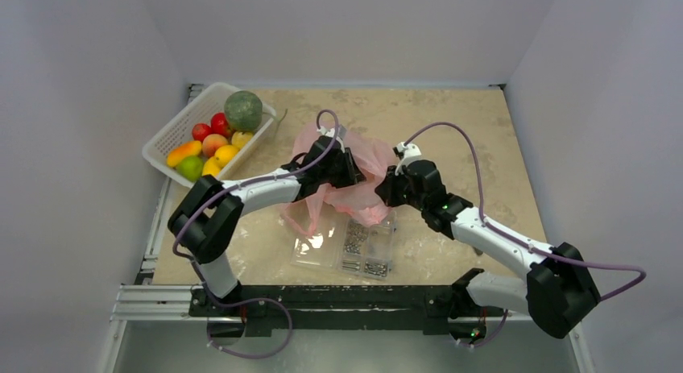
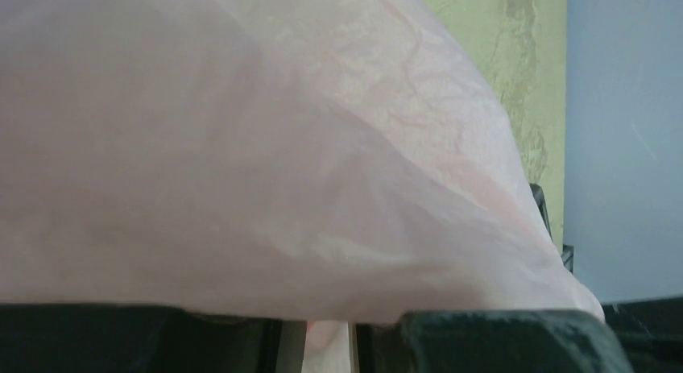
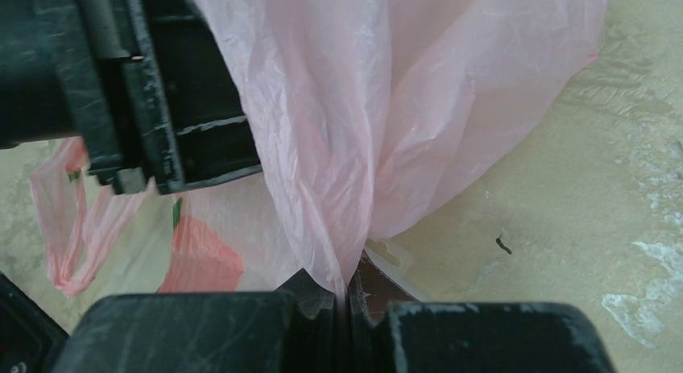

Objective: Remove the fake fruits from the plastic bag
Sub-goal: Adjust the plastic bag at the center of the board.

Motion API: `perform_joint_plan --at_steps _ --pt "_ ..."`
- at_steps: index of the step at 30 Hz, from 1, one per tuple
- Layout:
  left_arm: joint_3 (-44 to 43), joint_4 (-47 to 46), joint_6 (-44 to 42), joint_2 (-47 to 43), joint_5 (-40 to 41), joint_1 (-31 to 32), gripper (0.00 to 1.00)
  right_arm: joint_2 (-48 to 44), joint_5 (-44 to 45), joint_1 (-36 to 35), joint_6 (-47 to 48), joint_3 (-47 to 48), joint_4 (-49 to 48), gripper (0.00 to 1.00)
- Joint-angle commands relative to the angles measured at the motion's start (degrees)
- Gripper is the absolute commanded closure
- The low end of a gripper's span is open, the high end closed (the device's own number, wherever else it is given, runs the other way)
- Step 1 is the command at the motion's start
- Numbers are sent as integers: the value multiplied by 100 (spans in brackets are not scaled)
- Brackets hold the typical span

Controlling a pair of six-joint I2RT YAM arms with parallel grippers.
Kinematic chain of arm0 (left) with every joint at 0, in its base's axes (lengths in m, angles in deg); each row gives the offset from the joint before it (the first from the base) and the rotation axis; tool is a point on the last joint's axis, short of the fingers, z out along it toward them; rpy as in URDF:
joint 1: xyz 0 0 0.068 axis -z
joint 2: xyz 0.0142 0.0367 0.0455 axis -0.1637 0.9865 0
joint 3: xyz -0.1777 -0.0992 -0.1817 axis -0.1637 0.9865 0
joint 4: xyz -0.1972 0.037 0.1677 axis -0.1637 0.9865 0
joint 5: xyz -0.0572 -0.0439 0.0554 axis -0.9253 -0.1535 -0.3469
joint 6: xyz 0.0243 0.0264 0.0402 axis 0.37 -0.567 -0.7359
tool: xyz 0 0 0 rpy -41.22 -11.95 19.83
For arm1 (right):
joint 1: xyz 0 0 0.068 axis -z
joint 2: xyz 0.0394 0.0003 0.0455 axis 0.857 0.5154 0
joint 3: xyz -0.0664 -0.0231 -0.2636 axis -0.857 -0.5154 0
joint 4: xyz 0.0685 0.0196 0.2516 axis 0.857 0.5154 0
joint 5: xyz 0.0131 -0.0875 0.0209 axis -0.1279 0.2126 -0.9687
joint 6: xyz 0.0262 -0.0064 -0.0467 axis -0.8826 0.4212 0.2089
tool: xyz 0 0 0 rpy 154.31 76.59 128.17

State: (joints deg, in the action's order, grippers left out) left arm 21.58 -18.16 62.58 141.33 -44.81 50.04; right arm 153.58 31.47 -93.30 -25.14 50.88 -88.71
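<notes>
Beige marbled tabletop (image 1: 451, 123), walled on three sides. The plastic bag (image 1: 366, 167), pink and crinkled, sits bunched near mid-tabletop between the two hands, one loop handle trailing toward the near side. White slotted basket (image 1: 165, 139) at the far left corner, well apart from the bag. Left hand (image 1: 342, 165) is against the bag's left side; in the left wrist view pink film drapes over the fingers and shows in the gap between them, cannot tell if it is clamped or loose. Right hand (image 3: 348, 300) is closed tight, pinching a gathered fold of the bag's film between its fingertips, on the bag's right side. Flat clear case of screws (image 1: 366, 244) lies on the tabletop just near-side of the bag, partly under its edge. Grey-green melon (image 1: 243, 110) rests at the basket's far end. Small red, yellow, orange and green fake fruits (image 1: 211, 143) fill the rest of the basket. Nothing solid can be made out inside the bag.
</notes>
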Motion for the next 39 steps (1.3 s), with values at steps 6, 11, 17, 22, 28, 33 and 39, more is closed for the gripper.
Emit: perform_joint_plan --at_steps 6,11,17,22,28,33,39 --pt "-986 145 -570 552 831 -207 53 -21 -337 -3 144 178 -179 100" --pt "-1094 304 -1005 642 519 -696 47 -46 -327 1 245 174 -190 100" --pt "-1267 379 -1746 517 964 -1025 36 72 -357 -2 377 228 -225 100" --pt "-1688 810 -2348 769 697 -1133 34 217 -444 -2 543 436 -56 100" --pt "-1425 560 -2563 740 357 -1134 37 320 -154 -8 718 609 194 100" --pt "-1215 686 -2548 471 -38 -1127 32 695 1419 -4 569 1111 1099 95" --pt "-726 820 -2355 -112 -1068 -1087 32 1346 1920 -2 752 1710 1398 56"
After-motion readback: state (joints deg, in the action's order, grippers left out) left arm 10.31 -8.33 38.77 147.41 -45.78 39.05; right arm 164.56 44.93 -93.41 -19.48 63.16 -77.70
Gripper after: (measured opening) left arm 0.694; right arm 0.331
